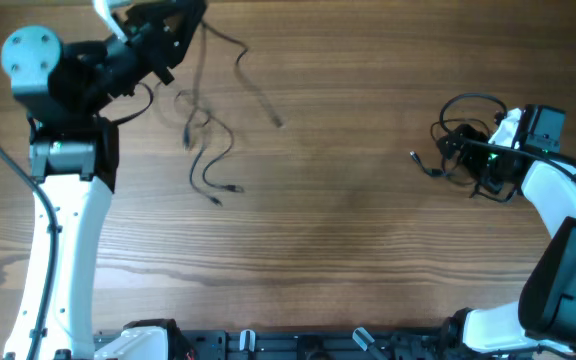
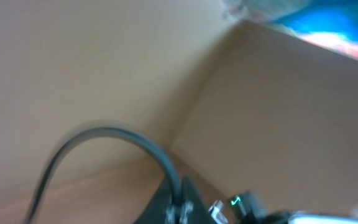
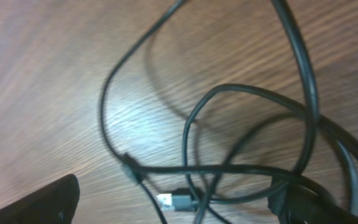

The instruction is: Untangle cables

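Left claw (image 1: 180, 22), far left, raised with cables (image 1: 196, 122) trailing below, probably to let strands fall apart, grip unclear; right claw (image 3: 174, 208) gapes over a looped cord (image 3: 186, 134) on the counter (image 1: 348, 220), right.

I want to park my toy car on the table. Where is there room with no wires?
The middle of the table is bare wood, between the loose cables on the left and the cable bundle on the right. The wood nearer the front is bare too. Crowded: those two cable spots.
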Robot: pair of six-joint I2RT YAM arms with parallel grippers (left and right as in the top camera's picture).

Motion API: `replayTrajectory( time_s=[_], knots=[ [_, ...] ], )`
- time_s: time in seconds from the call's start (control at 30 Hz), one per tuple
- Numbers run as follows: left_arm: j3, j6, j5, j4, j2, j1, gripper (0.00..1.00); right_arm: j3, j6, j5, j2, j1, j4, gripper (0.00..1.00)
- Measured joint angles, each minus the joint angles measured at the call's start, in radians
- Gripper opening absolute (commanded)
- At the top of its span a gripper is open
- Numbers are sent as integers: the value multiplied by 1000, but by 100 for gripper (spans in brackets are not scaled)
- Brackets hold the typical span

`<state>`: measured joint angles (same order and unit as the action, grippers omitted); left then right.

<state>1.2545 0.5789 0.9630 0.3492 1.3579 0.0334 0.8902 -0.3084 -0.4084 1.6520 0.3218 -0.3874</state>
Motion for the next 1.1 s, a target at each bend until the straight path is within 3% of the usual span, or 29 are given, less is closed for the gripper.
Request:
replayTrajectory(
  time_s=[0.13,0.2,0.27,0.37,0.4,0.47,0.57,0.67,0.73,0.87,0.97,1.1],
  knots=[
    [9,156,88,262,-8,-63,4,0,21,-50,-62,0,7,100],
    [13,185,93,196,-11,-80,4,0,54,-87,-106,0,7,100],
    [22,155,29,-36,-13,-85,4,0,87,-123,-142,0,7,100],
    [15,31,-208,-372,-3,-89,4,0,127,-179,-168,0,10,100],
    [11,-20,-360,-480,6,-98,4,0,157,-230,-172,0,8,100],
    [8,-60,-577,-572,15,-113,4,0,192,-282,-172,-7,8,100],
    [8,-61,-882,-603,16,-143,4,0,219,-318,-172,-45,12,100],
    [6,-57,-985,-496,6,-150,4,0,232,-328,-172,-99,16,100],
    [3,-54,-948,-403,-13,-142,4,0,232,-315,-172,-135,18,100],
    [3,-55,-735,-204,-92,-102,4,0,233,-251,-172,-209,18,100],
    [10,-63,-385,-73,-127,-44,4,0,235,-197,-172,-254,23,100],
    [13,-140,64,-27,-101,-20,4,0,222,-156,-172,-266,47,100]
  ],
)
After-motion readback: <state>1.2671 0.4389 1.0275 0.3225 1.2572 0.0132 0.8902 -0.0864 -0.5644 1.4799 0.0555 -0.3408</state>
